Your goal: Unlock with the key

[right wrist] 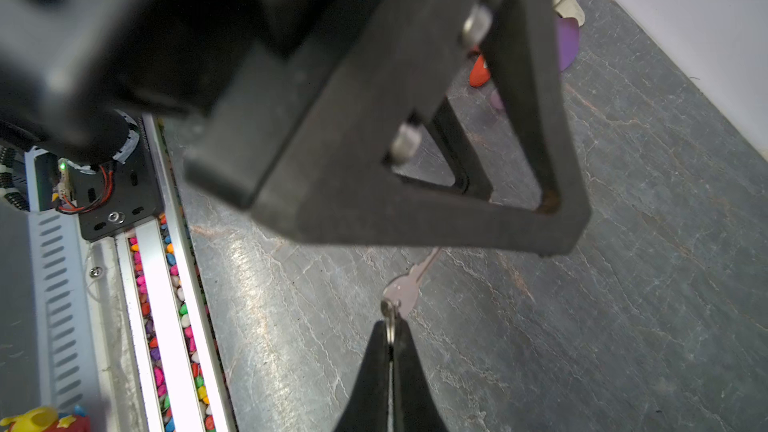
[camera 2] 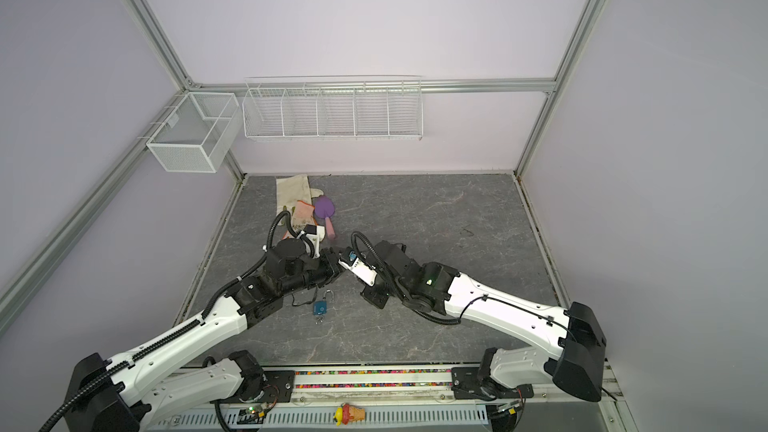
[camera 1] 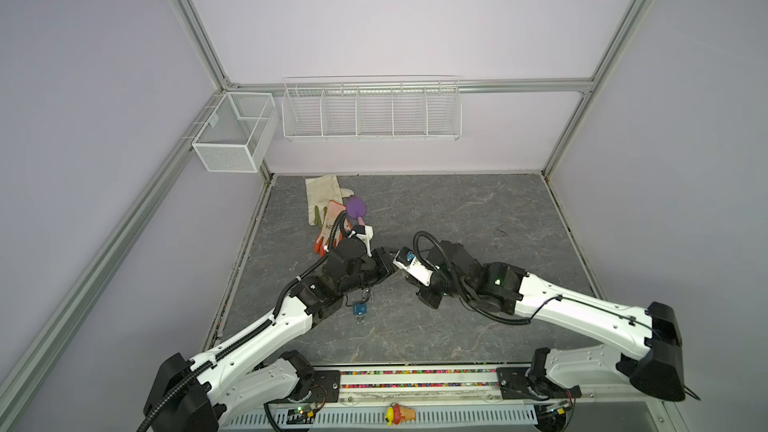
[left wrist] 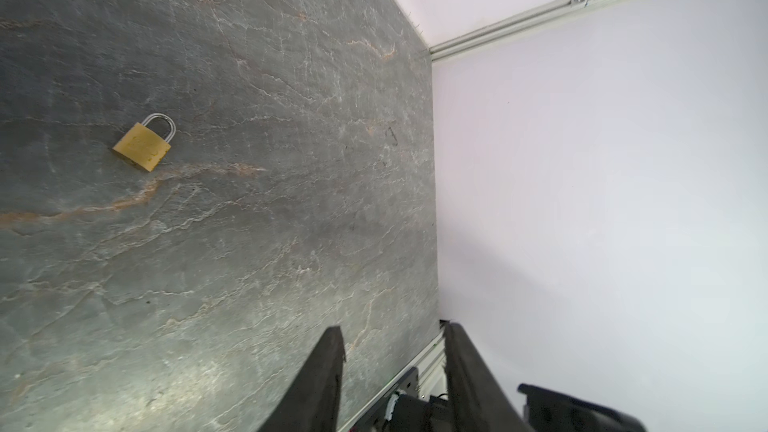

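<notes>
Now the right gripper [right wrist: 390, 328] pinches the ring of the key [right wrist: 401, 290] tight, above the table [right wrist: 623, 284], halfway between its side edges. The key points at the left gripper [left wrist: 395, 328], which is close, partly open and empty.

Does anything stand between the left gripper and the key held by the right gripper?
Nothing visible does. The right gripper is shut on the ring of the key, and the blade's tip is hidden behind a finger of the left gripper. The gap between its fingers is empty.
</notes>
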{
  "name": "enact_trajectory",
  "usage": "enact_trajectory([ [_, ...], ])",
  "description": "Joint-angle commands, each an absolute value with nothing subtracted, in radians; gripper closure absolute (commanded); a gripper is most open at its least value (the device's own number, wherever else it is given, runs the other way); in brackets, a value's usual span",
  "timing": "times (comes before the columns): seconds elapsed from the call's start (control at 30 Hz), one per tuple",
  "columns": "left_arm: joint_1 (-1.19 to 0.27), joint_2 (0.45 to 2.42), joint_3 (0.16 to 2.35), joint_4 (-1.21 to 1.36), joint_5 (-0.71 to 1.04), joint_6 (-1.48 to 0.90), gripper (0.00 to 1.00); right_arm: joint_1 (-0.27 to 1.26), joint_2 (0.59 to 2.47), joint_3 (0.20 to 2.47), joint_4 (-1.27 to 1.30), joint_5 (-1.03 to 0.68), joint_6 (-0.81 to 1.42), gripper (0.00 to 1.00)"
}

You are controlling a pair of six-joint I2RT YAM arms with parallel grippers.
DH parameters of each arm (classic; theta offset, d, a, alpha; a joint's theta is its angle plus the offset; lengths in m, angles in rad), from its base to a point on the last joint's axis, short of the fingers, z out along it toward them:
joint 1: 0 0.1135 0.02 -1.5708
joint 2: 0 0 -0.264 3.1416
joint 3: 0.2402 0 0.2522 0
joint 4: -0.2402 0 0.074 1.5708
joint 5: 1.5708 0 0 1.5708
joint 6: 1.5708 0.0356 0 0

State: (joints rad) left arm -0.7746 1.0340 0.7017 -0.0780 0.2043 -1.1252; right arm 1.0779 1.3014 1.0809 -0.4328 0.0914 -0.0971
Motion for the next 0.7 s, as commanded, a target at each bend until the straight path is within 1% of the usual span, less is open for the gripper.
enact_trajectory([
  [0.0,-0.779,1.035,0.735,-0.112,0.218,-1.115,0.67,1.083,1.324,1.117,-0.439,0.119,-0.148,0.94],
  [0.03,-0.779,1.035,0.735,-0.111,0.222,-1.115,0.69,1.084,1.332,1.125,-0.442,0.127,-0.150,0.94],
  [0.2,-0.784,1.034,0.735,-0.111,0.239,-1.108,0.71,1.084,1.361,1.144,-0.437,0.127,-0.166,0.93],
  [0.47,-0.784,1.023,0.733,-0.158,0.213,-1.092,0.82,1.083,1.373,1.158,-0.446,0.126,-0.173,0.93],
  [0.67,-0.784,1.030,0.732,-0.157,0.210,-1.092,0.87,1.084,1.372,1.159,-0.460,0.120,-0.185,0.93],
])
